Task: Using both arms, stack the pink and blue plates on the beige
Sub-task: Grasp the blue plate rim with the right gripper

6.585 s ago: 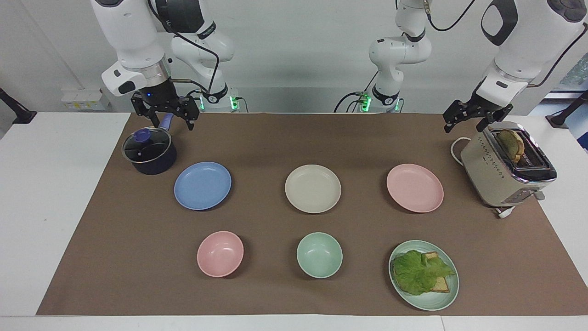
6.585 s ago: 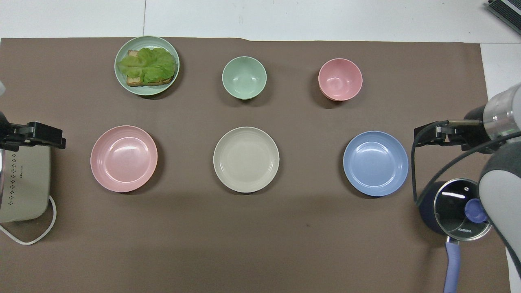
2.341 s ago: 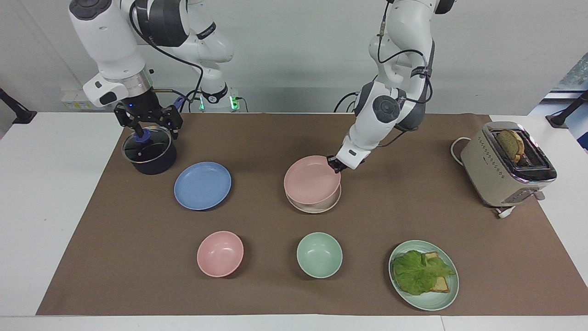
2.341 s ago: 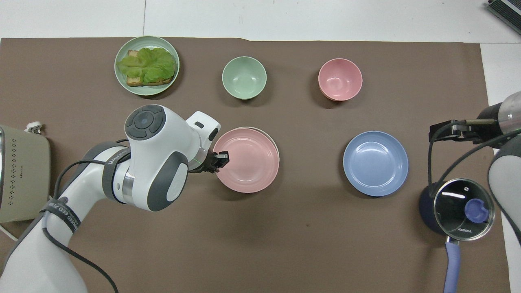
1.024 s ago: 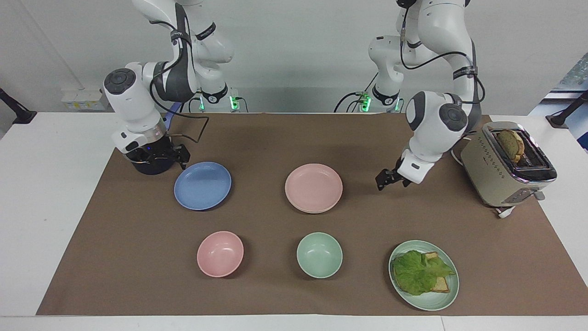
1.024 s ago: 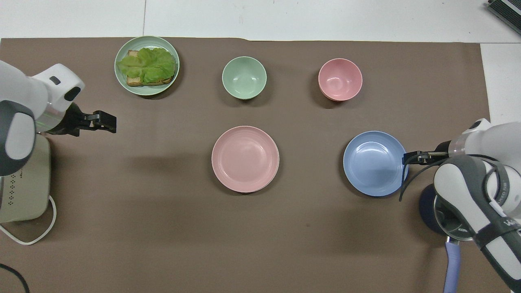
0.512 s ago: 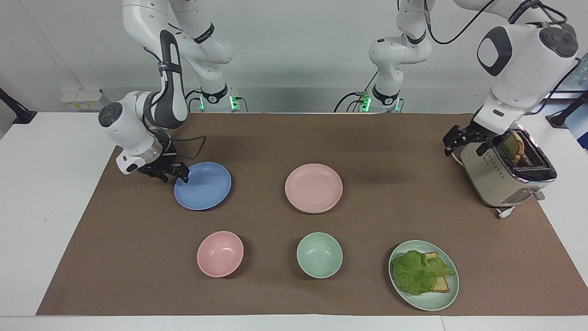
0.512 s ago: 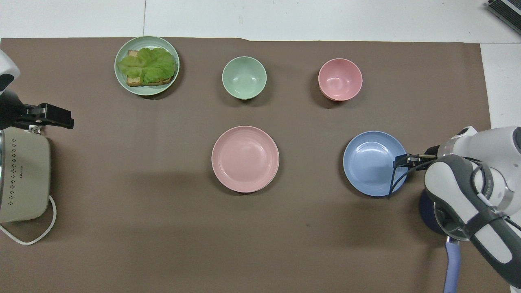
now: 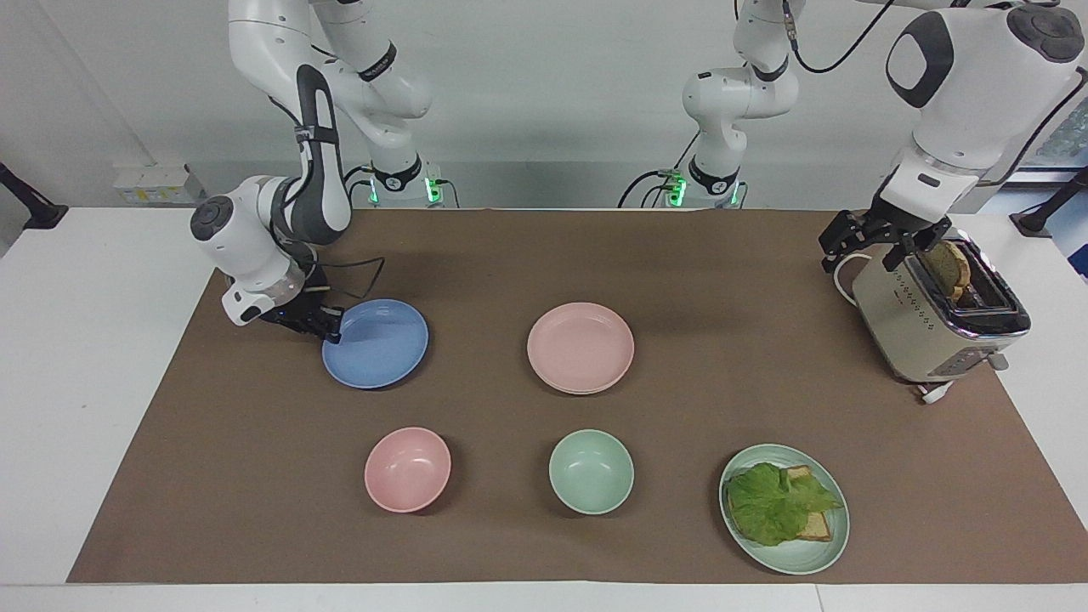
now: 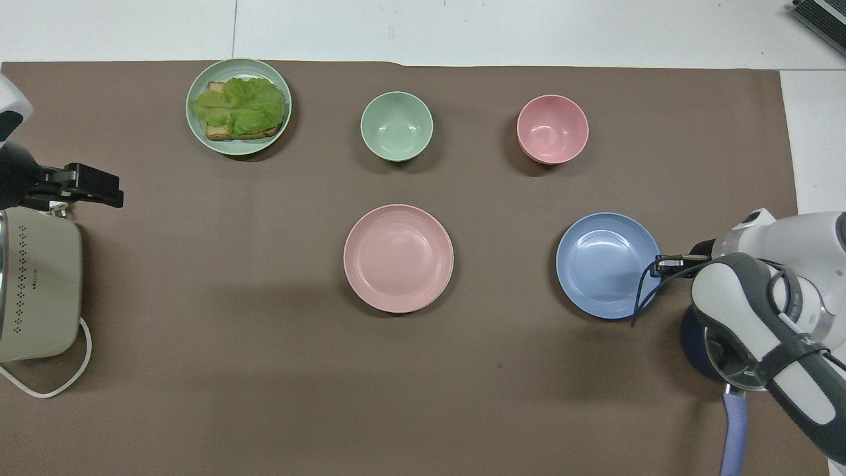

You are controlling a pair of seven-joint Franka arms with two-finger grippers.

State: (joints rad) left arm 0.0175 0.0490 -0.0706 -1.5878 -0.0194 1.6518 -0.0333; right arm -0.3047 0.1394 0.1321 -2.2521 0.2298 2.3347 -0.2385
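The pink plate (image 9: pixel 580 344) (image 10: pixel 398 258) lies on the beige plate at the mat's middle. Only a thin sliver of the beige plate's rim (image 9: pixel 585 391) (image 10: pixel 453 271) shows under it. The blue plate (image 9: pixel 378 344) (image 10: pixel 605 264) rests on the mat toward the right arm's end. My right gripper (image 9: pixel 332 332) (image 10: pixel 658 265) is low at that plate's outer rim, shut on the edge. My left gripper (image 9: pixel 860 259) (image 10: pixel 106 186) hangs open and holds nothing, above the toaster's end.
A cream toaster (image 9: pixel 935 314) (image 10: pixel 36 291) holding toast stands at the left arm's end. A dark pot (image 10: pixel 694 344) sits under the right arm. Farther from the robots are a pink bowl (image 9: pixel 408 469), a green bowl (image 9: pixel 591 471) and a green plate (image 9: pixel 816 557) with lettuce on bread.
The right gripper has closed on the blue plate's rim. The left gripper has risen from the mat and drawn back to above the toaster.
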